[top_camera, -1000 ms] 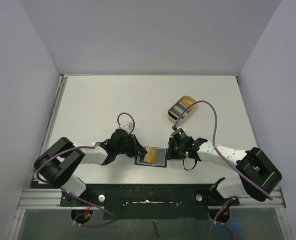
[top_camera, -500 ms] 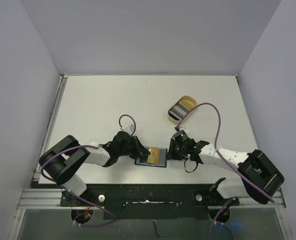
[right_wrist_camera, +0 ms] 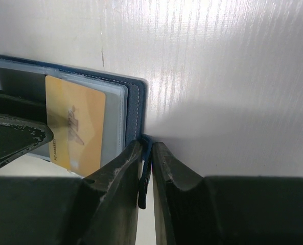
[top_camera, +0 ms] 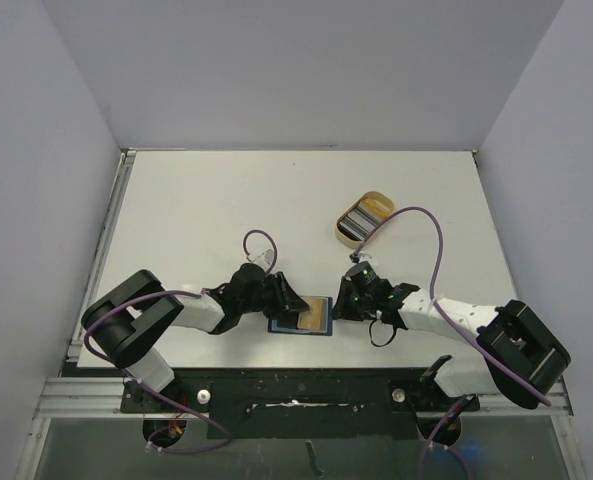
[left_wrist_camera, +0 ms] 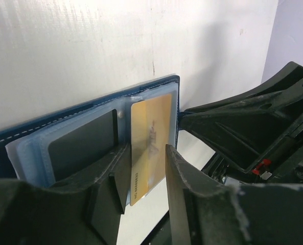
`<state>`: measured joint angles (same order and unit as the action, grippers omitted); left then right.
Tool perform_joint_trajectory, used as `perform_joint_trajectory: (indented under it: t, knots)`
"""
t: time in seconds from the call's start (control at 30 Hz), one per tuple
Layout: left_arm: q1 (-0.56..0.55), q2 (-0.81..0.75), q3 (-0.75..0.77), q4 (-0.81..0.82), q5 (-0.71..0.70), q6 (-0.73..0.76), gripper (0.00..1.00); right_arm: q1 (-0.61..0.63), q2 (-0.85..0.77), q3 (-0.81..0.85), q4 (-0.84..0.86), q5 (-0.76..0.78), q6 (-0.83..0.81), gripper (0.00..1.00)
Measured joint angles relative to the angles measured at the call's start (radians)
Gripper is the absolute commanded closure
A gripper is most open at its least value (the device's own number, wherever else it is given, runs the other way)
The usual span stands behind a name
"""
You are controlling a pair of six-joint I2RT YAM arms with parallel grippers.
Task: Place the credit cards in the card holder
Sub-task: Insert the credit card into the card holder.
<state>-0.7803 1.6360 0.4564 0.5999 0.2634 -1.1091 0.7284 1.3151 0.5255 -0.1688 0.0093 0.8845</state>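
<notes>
By the table's [top_camera: 226, 200] near edge, the open card holder [right_wrist_camera: 136, 102] has one edge pinched in the right gripper [right_wrist_camera: 146, 148], while the left gripper [left_wrist_camera: 146, 153] stands parted astride a half-inserted gold card [left_wrist_camera: 150, 127].

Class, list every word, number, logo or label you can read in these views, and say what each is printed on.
On the gold card in the card holder: a line of small print along one edge, too blurred to read.
At that card's middle: a faint mark, blurred, unreadable.
On the cards in the tan dish: too small to tell.
No other text shows.
</notes>
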Motion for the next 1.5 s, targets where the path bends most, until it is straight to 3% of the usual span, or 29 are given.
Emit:
perform_joint_trajectory:
  t: [0.83,1.1,1.5]
  knots:
    - [-0.078,-0.016,0.080,-0.150,-0.114,0.007,0.66,0.000,-0.025,-0.024,0.010,0.031,0.040,0.87]
    - [-0.083,-0.086,0.090,-0.249,-0.170,0.023,0.64,0.000,-0.085,-0.036,0.008,0.058,0.056,0.87]
    - [-0.088,-0.090,0.095,-0.259,-0.159,0.020,0.64,0.000,-0.087,-0.045,0.007,0.063,0.067,0.87]
